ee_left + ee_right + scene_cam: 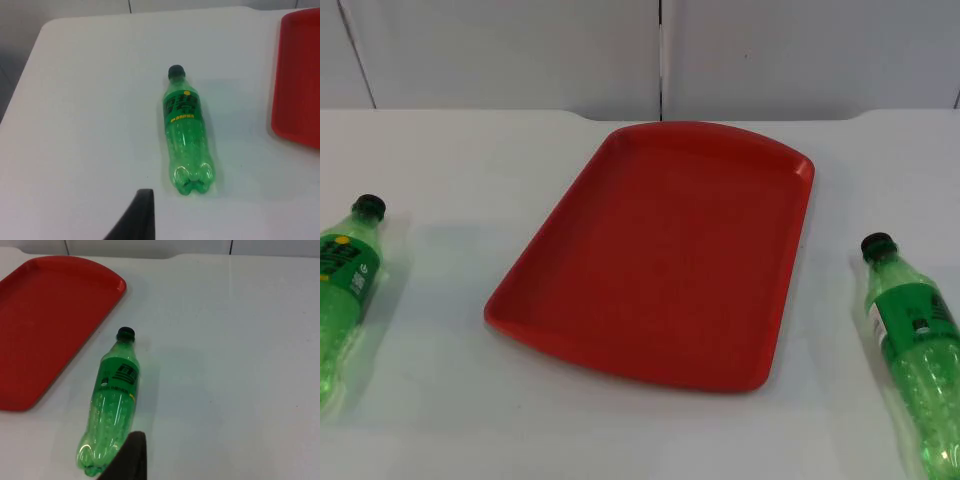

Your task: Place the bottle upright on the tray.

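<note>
A red tray (760, 300) with a raised rim and rounded corners is laid flat mid-table, nothing on it; 2 green plastic bottles with black caps are laid on their sides on the white surface, the left bottle (342, 290) and the right bottle (918, 350), each well apart from the tray, caps toward the wall.

I can read no word or number on anything here. The green bottle on my left (187, 137) carries a dark green label (182, 106) with large black characters, a yellow dot above them and a line of small yellow print below; none of it is legible. The green bottle on my right (114, 402) has a dark label (121, 376) with pale marks, also too small to read.
</note>
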`<control>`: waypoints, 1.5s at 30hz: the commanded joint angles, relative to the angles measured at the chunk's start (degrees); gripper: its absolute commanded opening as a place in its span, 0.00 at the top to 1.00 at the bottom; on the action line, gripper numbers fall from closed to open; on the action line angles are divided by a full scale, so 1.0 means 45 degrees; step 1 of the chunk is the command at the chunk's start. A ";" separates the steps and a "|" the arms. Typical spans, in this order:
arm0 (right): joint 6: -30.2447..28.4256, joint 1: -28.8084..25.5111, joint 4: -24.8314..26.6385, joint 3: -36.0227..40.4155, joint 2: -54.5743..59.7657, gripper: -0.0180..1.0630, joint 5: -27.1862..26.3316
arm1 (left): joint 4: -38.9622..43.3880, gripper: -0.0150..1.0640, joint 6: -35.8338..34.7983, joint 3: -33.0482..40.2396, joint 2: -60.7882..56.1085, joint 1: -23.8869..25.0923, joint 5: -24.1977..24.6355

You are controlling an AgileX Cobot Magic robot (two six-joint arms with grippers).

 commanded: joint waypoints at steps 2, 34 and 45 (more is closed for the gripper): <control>-0.0046 -0.0050 0.0068 0.0002 -0.0055 0.01 -0.0085 | 0.0048 0.03 0.0015 -0.0195 -0.0054 -0.0062 -0.0454; -0.0023 -0.0050 0.0068 0.0002 -0.0055 0.01 -0.0080 | -0.0395 0.03 0.0015 -0.0562 0.6314 -0.0062 -0.6697; -0.0023 -0.0050 0.0068 0.0002 -0.0055 0.01 -0.0080 | -0.0295 0.03 0.0015 -0.2535 0.8266 -0.0062 -0.6728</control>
